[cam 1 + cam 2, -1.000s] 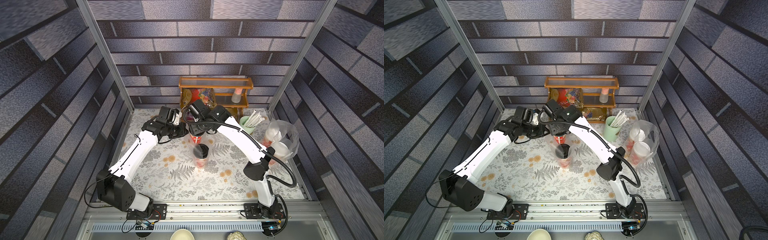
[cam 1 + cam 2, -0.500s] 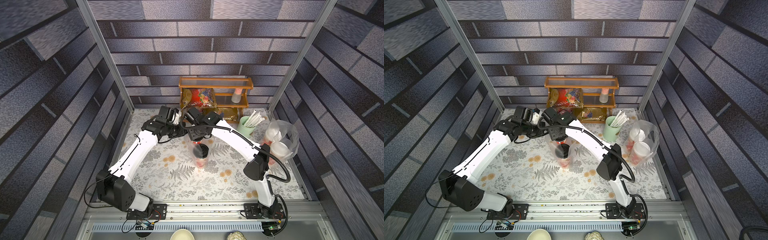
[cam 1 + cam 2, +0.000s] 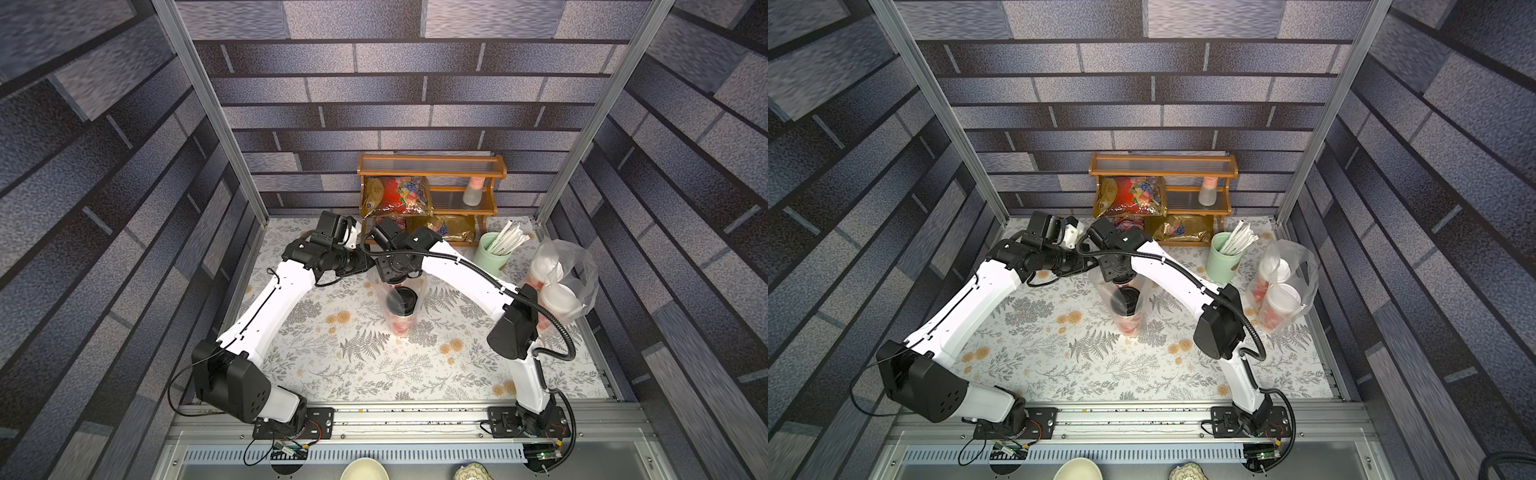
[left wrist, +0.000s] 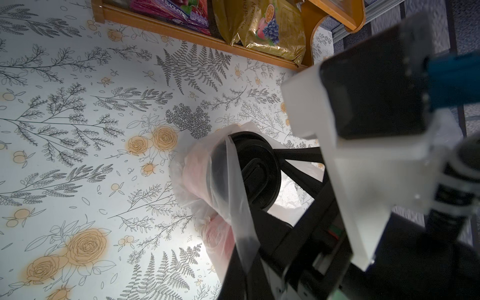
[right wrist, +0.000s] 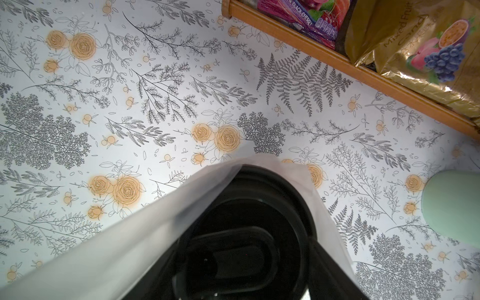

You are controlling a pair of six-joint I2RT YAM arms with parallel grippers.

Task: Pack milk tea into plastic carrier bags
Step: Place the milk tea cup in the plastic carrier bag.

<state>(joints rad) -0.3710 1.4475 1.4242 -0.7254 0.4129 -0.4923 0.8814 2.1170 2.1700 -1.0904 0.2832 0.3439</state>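
Mid-table stands a clear plastic carrier bag [image 3: 420,286] [image 3: 1144,291] with a black-lidded red milk tea cup [image 3: 402,302] [image 3: 1126,300] inside it. My left gripper [image 3: 368,266] [image 4: 246,259] is shut on the bag's handle strip [image 4: 240,228] and holds the mouth up. My right gripper [image 3: 394,279] [image 5: 244,249] is at the bag's mouth, jaws either side of a second black-lidded cup [image 4: 259,166] [image 5: 249,207] that it grips. Its red body is mostly hidden under the gripper. At the right edge another bag [image 3: 584,274] holds two white-lidded cups [image 3: 546,264].
A wooden shelf [image 3: 432,166] with snack packets [image 3: 397,197] and a pink-capped bottle [image 3: 473,193] stands at the back. A pale green cup of straws [image 3: 494,253] sits between the shelf and the filled bag. Metal posts and walls close in both sides.
My right gripper has carried the black-lidded cup down into the bag's mouth. The left gripper has stayed on the handle.
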